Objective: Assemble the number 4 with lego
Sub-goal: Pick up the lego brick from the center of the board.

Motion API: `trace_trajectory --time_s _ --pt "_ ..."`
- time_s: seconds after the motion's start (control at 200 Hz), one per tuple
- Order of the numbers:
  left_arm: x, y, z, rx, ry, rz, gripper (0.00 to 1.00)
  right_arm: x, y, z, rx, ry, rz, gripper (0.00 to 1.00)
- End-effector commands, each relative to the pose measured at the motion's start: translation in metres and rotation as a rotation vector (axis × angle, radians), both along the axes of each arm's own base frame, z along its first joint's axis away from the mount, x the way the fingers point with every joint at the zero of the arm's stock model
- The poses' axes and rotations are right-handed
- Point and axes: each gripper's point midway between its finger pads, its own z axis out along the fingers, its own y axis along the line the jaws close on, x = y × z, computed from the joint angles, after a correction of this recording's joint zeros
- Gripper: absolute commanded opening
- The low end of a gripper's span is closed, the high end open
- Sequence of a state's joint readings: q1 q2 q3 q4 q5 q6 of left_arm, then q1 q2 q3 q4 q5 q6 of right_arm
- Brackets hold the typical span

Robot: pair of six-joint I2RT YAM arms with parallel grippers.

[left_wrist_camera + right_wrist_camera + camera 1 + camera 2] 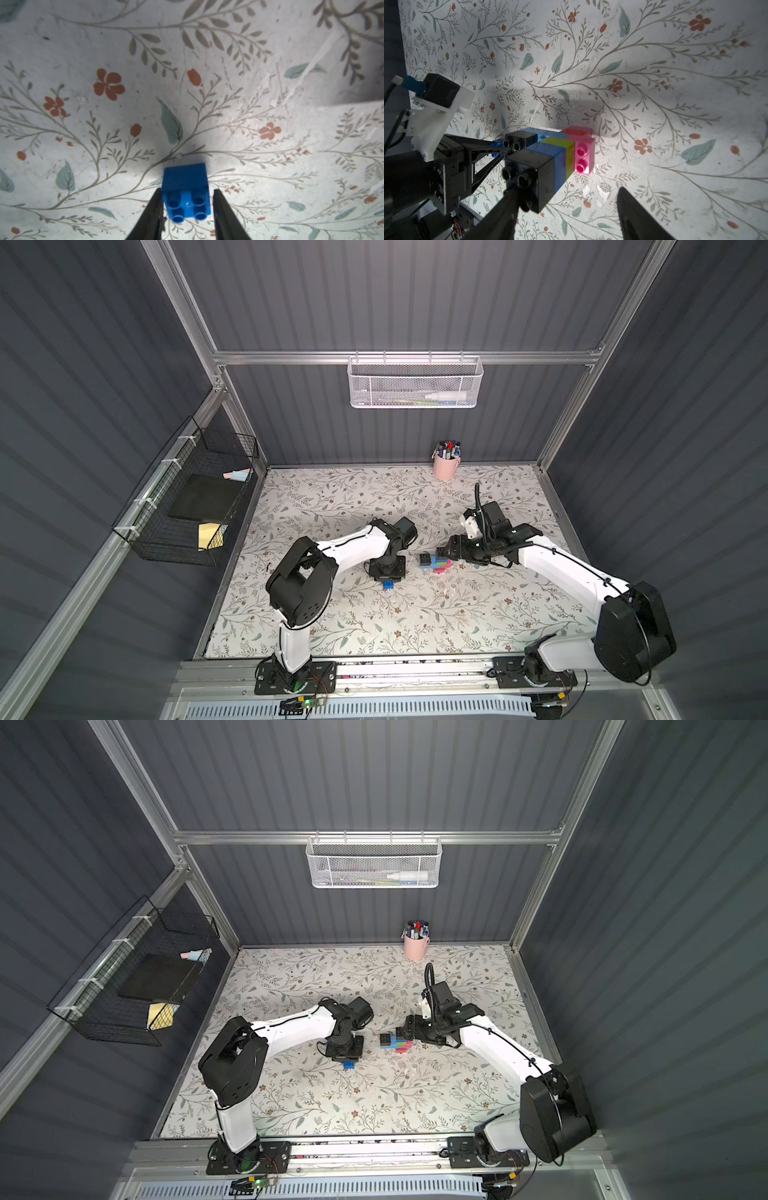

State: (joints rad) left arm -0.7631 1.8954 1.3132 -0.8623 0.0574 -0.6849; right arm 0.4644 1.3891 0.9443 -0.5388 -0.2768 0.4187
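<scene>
Lego bricks point(550, 154) join flat (black, blue, green, pink).

White arms point(357, 547), black joints point(299, 585) (black cables point(481, 502))

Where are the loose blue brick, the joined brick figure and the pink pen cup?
loose blue brick point(185, 180): left wrist view, on its smooth side face.
joined brick figure point(434, 563): in a top view, centre of the figure.
pink pen cup point(445, 470): in a top view, on its outer wall.

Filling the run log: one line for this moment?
left gripper: open, fingers astride blue brick | right gripper: open, at number 4
</scene>
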Motion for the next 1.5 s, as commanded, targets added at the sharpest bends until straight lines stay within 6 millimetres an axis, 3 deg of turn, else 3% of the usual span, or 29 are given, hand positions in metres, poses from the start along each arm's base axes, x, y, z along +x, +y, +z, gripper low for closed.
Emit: trace_trajectory --time_s 0.0,0.175,0.605,0.815,1.496 --pt "0.004 -0.003 0.0 -0.004 0.012 0.006 0.36 -0.026 -0.026 -0.036 -0.144 0.136 -0.011 0.73" --pt "0.004 -0.004 -0.001 -0.003 0.018 0.0 0.33 -0.027 -0.026 -0.038 -0.146 0.14 -0.011 0.73" --pt "0.006 -0.005 0.0 0.006 0.016 -0.02 0.14 -0.027 -0.026 -0.038 -0.146 0.14 -0.012 0.73" --pt "0.011 -0.007 0.01 -0.011 -0.019 -0.018 0.12 -0.028 -0.026 -0.039 -0.145 0.141 -0.012 0.73" --pt "0.047 -0.031 0.104 -0.116 -0.195 -0.027 0.12 -0.026 -0.025 -0.041 -0.149 0.148 -0.007 0.73"
